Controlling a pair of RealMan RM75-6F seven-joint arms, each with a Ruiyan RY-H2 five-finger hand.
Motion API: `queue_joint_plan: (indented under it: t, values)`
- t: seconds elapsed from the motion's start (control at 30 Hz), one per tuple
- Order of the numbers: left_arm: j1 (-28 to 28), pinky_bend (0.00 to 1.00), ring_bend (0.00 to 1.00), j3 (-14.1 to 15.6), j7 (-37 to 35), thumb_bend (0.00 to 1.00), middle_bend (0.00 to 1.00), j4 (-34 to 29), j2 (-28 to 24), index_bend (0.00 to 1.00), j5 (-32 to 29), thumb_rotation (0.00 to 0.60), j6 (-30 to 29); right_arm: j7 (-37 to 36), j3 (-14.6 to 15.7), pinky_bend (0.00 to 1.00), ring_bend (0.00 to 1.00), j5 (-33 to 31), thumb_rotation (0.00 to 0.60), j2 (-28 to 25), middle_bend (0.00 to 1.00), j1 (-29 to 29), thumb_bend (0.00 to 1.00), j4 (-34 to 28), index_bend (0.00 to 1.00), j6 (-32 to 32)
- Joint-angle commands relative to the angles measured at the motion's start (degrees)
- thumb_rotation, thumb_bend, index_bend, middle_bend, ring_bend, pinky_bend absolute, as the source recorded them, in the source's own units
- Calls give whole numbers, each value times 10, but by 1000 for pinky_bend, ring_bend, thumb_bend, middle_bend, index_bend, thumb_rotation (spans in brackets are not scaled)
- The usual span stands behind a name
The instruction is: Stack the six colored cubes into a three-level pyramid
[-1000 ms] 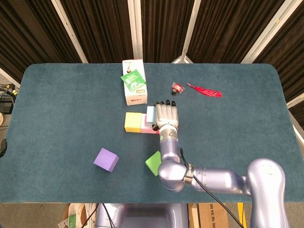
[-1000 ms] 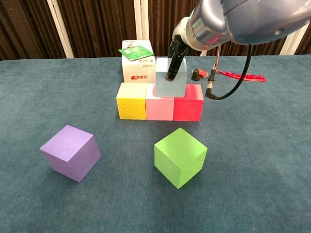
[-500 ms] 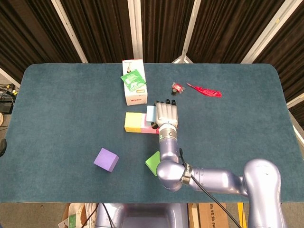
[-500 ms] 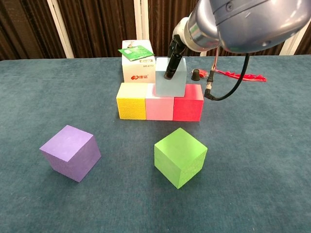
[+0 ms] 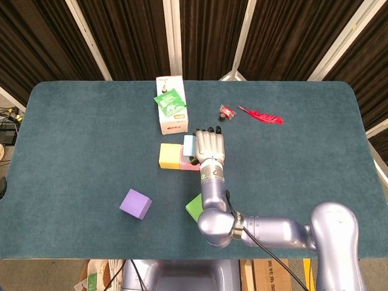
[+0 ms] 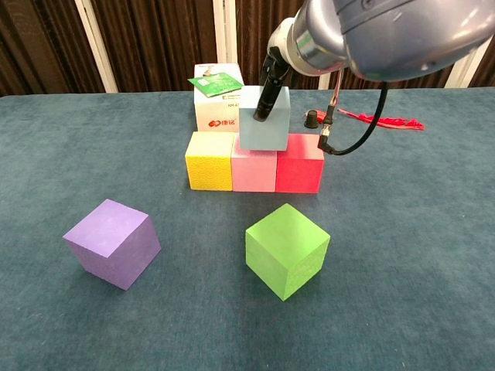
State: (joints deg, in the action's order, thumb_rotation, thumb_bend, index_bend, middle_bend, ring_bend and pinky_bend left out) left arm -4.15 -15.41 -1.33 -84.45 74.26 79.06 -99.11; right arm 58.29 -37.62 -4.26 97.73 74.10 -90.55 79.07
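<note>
1. Cubes first: your yellow cube [image 6: 209,160], pink cube [image 6: 254,171] and red cube [image 6: 300,162] sit touching in one row, just in front of the white box [image 6: 219,107].
2. Your light blue cube [image 6: 264,124] sits over that row, above the pink cube and reaching toward the seam with the red one; whether it rests on them or hangs just clear, the chest view does not settle.
3. Your right hand [image 5: 207,146] grasps the light blue cube, with a dark finger [image 6: 265,100] pressed down its front face.
4. Your green cube [image 6: 286,249] lies alone on the table [image 6: 418,255], tilted cornerwise, in front of the row and farther from the white box.
5. Your purple cube [image 6: 113,243] lies well apart to the left of the green one.
6. Your left hand appears in neither view.
7. Right of the white box you have a small black cap [image 6: 312,118] and a red feather [image 5: 262,115].
</note>
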Motion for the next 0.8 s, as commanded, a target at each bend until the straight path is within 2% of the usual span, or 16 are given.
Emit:
queue_joint_plan:
  t: [0.03,0.8]
  values:
    - [0,0,0,0,0,408,70,-1,-1,218,0,600,1,0,1,0,148,-1,600,-2,318,-3,336,-5,313,0]
    - [0,0,0,2,8,408,70,-2,3,214,3,600,-3,-6,11,0,148,-5,600,-14,317,-18,336,-7,314,-21]
